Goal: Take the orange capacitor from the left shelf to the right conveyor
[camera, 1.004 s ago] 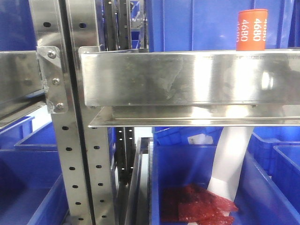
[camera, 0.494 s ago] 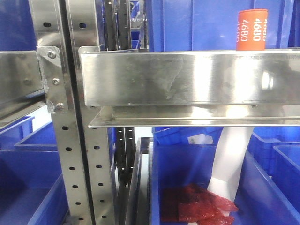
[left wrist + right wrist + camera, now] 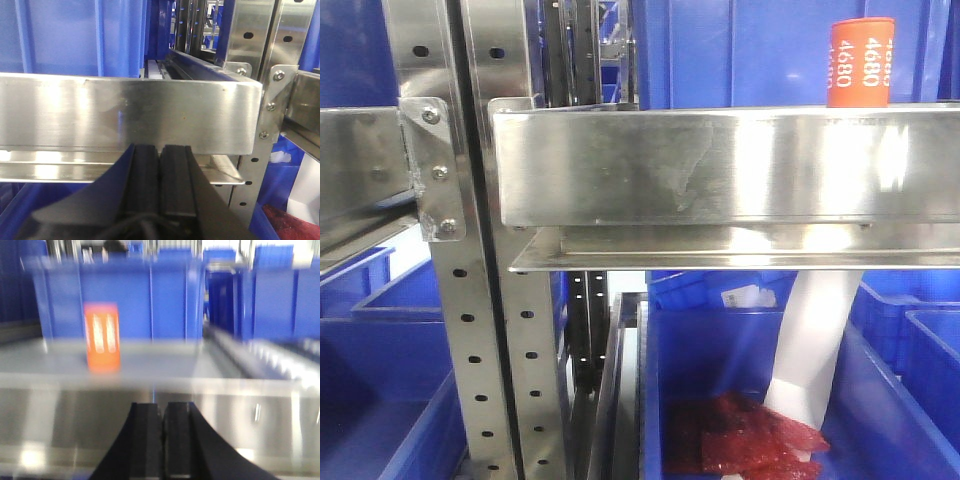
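Steel fills my view: my left hand (image 3: 160,148), black pads pressed together on nothing, faces the brushed stainless-steel shelf rail (image 3: 720,165) beside its perforated upright post (image 3: 470,330). Far right on that shelf stands one orange cylindrical capacitor (image 3: 860,62), long axis vertical, flat top up, white "4680" numerals running down its side. My right hand (image 3: 161,407), likewise closed and empty, sits low before it in a blurred view.
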Robot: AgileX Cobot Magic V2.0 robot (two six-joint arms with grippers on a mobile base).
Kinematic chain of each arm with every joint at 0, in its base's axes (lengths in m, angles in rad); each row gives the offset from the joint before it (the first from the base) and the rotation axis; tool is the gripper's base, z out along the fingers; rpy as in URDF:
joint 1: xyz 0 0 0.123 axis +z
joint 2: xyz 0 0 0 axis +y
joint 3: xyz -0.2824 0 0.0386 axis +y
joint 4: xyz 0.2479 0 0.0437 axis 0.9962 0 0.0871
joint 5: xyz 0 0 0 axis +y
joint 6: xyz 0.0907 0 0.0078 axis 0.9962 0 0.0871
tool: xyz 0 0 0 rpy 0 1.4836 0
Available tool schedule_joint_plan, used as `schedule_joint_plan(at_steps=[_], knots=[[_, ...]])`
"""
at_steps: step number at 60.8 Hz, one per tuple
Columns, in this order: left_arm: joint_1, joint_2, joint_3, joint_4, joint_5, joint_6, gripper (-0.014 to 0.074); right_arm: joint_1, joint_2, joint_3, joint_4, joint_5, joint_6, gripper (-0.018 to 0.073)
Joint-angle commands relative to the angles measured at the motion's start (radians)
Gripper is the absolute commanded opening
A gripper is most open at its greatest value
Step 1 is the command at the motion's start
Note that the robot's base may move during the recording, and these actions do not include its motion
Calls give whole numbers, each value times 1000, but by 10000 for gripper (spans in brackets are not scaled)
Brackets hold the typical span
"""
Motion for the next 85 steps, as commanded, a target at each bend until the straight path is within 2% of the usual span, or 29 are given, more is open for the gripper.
schedule_joint_plan(at_steps=[1, 6, 18, 24, 40, 58, 65, 85], knots=[[-7, -12, -5, -2, -91, -2, -127, 1, 56, -130, -2, -24, -5, 60], [-7, -12, -5, -2, -91, -2, -127, 3, 133, -204, -2, 4, -5, 121], [-7, -12, -5, -2, -91, -2, -127, 6, 332, -322, -2, -3, -5, 510], [-7, -12, -5, -2, -91, -2, -127, 6, 428, -347, -2, -7, -5, 644], [-7, -12, -5, -2, -91, -2, -127, 23, 666, -401, -2, -96, -5, 622], [-7, -12, -5, -2, -91, -2, -127, 170, 910, -517, -2, -282, -5, 622], [-7, -12, -5, -2, -91, -2, -127, 203, 1014, -564, -2, -338, -5, 622], [-7, -12, -5, -2, -91, -2, -127, 216, 1242, -608, -2, -560, -5, 622]])
